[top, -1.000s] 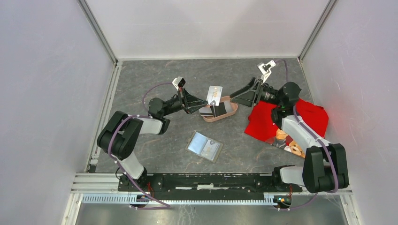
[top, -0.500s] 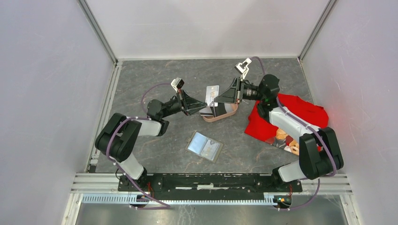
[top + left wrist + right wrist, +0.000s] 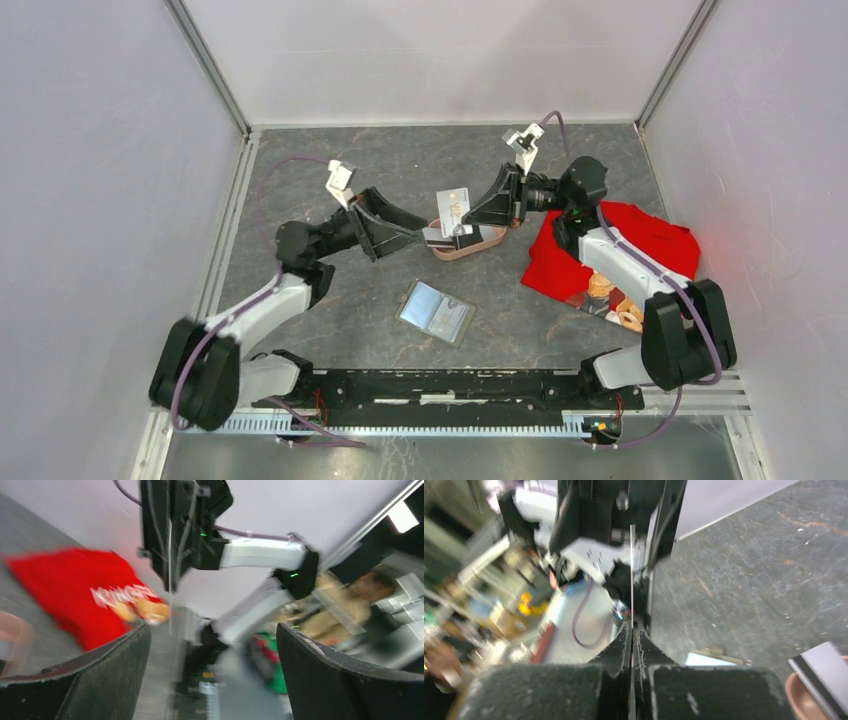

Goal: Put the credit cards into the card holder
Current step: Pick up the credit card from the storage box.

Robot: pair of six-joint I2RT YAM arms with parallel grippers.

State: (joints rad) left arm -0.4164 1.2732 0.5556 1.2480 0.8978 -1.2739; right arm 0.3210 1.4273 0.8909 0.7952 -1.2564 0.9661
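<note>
We see the right end effector [image 3: 631, 632] clenched flat on a credit card [image 3: 455, 205], its two dark, rough-surfaced fingers [image 3: 611, 657] pressed together with only the card's thin edge between them. From the right wrist the card reads as a hairline sliver standing up from the fingertips. From above it shows a pale silvery face with small dark markings, held in the air over the far end of the pink oval tray [image 3: 490, 238]. The left end effector [image 3: 212, 635] is released, and its fingers stand wide apart with nothing between them. It points toward the tray from the left and sits just short of the held card without touching it. A second card [image 3: 438, 238], whitish with a dark stripe, lies tilted in the tray against its smooth, rounded rim. The card holder [image 3: 436, 311] lies opened flat on the table [image 3: 330, 170], nearer the arm bases than the tray and apart from both end effectors. Its two greyish inner panels face up with a slight sheen. The table is dark grey with a veined, stone-like pattern. To the right lies a crumpled red piece [image 3: 560, 260] bearing white lettering and a printed picture, partly under the right arm. We can tell it is cloth.
</note>
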